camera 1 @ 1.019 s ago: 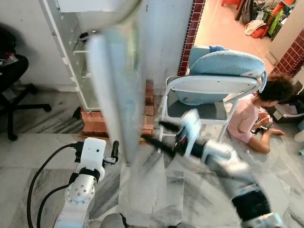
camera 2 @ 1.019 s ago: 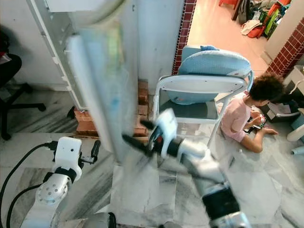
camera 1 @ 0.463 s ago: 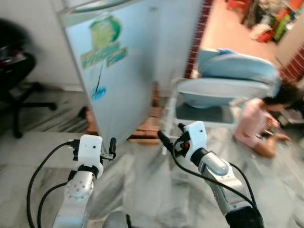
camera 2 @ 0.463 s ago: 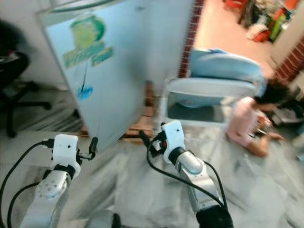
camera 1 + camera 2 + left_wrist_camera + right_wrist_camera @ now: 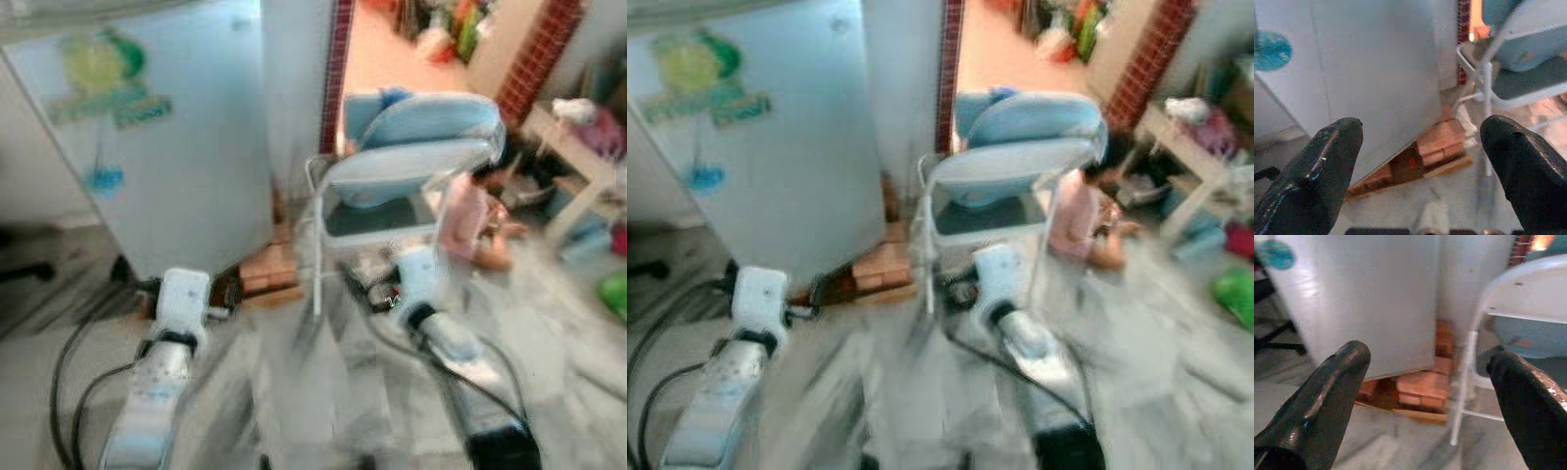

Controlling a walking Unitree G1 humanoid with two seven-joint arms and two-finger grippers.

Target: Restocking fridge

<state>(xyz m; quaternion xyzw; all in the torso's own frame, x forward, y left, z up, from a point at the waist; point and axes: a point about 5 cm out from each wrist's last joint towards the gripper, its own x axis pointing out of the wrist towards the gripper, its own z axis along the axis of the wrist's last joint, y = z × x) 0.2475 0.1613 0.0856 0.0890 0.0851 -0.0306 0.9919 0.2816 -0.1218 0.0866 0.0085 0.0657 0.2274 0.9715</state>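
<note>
I am looking down through the head camera at a blurred scene. The fridge (image 5: 167,157) is standing ahead and to my left, its pale blue door facing me with a green and yellow sticker (image 5: 103,73) near the top and a small blue one (image 5: 103,179) under it. The fridge is sitting on a base of bricks (image 5: 1437,147), which are showing under its lower edge.

My left gripper (image 5: 1422,169) is hanging low in front of the fridge, just short of the door. Its two black fingers (image 5: 1317,171) are spread wide with nothing between them; through the gap I am seeing the fridge door and the bricks. My right gripper (image 5: 1425,396) is hanging to the right of that, in front of the folding chair (image 5: 407,166), and its fingers (image 5: 1322,396) are likewise released and empty, framing the fridge's corner, the bricks and a white chair leg (image 5: 1462,382).

The chair is standing just beside the fridge on its right, white-framed, with a light blue cushion (image 5: 411,122) leaning on its back. Behind the chair a person in a pink top (image 5: 465,211) is sitting on the floor. The marble floor (image 5: 294,392) is streaking grey under both arms. Farther right, a low white table (image 5: 568,157) is carrying some cloth items too blurred to name.
</note>
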